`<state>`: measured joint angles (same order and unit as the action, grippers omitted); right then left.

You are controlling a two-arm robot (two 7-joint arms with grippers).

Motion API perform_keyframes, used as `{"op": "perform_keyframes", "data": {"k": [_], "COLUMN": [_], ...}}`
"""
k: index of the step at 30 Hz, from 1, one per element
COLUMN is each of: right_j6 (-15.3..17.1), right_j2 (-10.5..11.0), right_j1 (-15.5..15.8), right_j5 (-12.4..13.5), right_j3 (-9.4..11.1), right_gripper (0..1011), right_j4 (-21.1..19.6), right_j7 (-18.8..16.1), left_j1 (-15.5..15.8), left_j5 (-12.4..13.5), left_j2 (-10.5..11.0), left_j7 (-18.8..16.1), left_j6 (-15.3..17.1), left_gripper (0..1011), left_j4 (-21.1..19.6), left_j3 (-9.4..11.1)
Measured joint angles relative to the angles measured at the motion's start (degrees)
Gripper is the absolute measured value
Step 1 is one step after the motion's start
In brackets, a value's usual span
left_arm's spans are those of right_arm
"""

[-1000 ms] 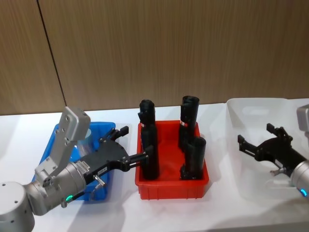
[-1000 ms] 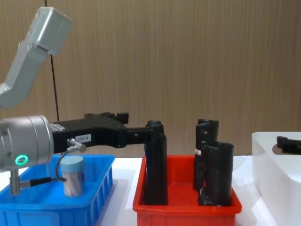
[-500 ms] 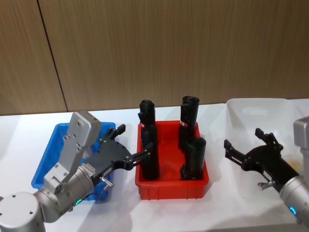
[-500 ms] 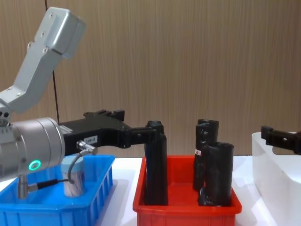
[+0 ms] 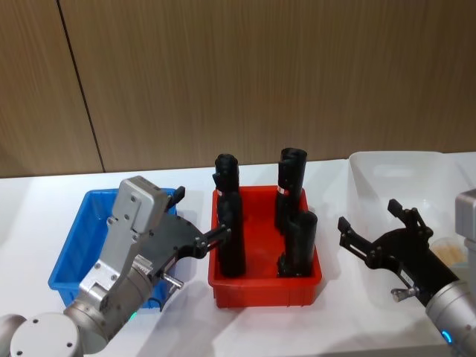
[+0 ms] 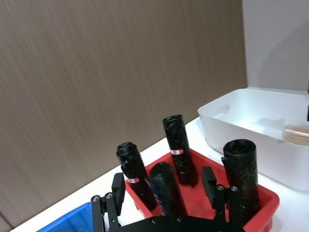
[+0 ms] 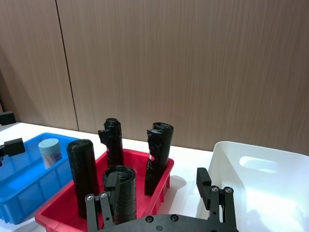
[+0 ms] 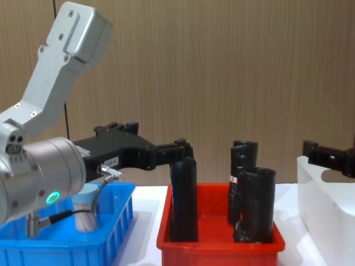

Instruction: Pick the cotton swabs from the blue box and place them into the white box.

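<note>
The right arm moved inward; left of the red bin (image 5: 264,290) the left gripper (image 5: 199,216), open and empty, hangs over the blue box (image 5: 71,238), probably to reach its cotton swabs (image 8: 86,208), while right of it the right gripper (image 5: 368,216) waits open, empty, before the white box (image 5: 387,158).

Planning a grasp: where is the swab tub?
Chest view: the swab tub stands in the blue box, left of the red bin, below the left gripper.
</note>
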<state>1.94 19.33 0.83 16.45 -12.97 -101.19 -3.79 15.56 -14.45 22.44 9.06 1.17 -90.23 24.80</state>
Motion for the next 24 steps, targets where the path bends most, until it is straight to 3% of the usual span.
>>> {"op": "perform_keyframes", "data": {"k": [13, 24], "right_j6": [0.00, 0.00], "right_j2": [0.00, 0.00], "right_j1": [0.02, 0.02], "right_j5": [0.00, 0.02], "right_j3": [0.03, 0.04], "right_gripper": [1002, 1002], "right_j4": [-0.05, -0.04], "right_j7": [0.00, -0.02], "left_j1": [-1.84, -2.00], "left_j5": [2.73, 2.98], "left_j2": [-0.50, -0.55], "left_j7": [-7.72, -8.43], "left_j6": [-0.38, -0.42], "left_gripper": [1004, 1004], "left_j4": [-2.77, -3.00], "left_j3": [1.16, 1.27]}}
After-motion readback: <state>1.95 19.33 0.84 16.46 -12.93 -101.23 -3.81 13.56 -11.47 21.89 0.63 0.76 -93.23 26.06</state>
